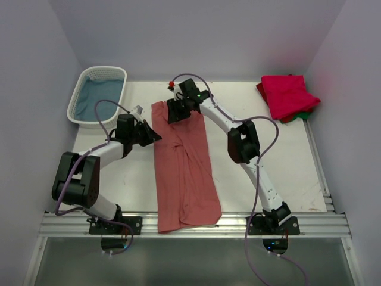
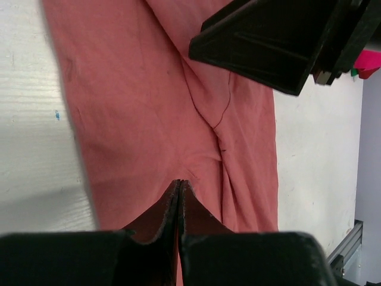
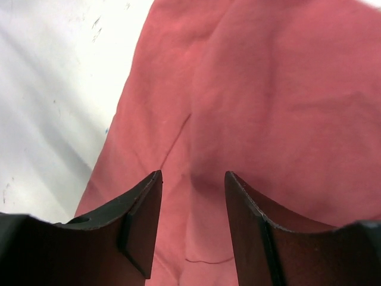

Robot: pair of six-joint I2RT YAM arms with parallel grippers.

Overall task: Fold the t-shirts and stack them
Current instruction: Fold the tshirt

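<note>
The large salmon-red t-shirt [image 1: 184,173] lies as a long, folded strip down the middle of the table, its near end at the front edge. My left gripper [image 1: 157,136] is shut and empty, its tips just over the shirt's left part [image 2: 137,119]. My right gripper [image 1: 177,117] is open, hovering over the shirt's far end [image 3: 286,89], with nothing between its jaws. The crimson-pink t-shirt [image 1: 289,95] lies folded at the back right on top of the green one [image 1: 307,113], of which only an edge shows.
A white lattice basket [image 1: 77,95] holding blue cloth stands at the back left. Bare white table [image 1: 280,161] lies on either side of the salmon shirt. The right gripper's black body [image 2: 280,42] shows in the left wrist view.
</note>
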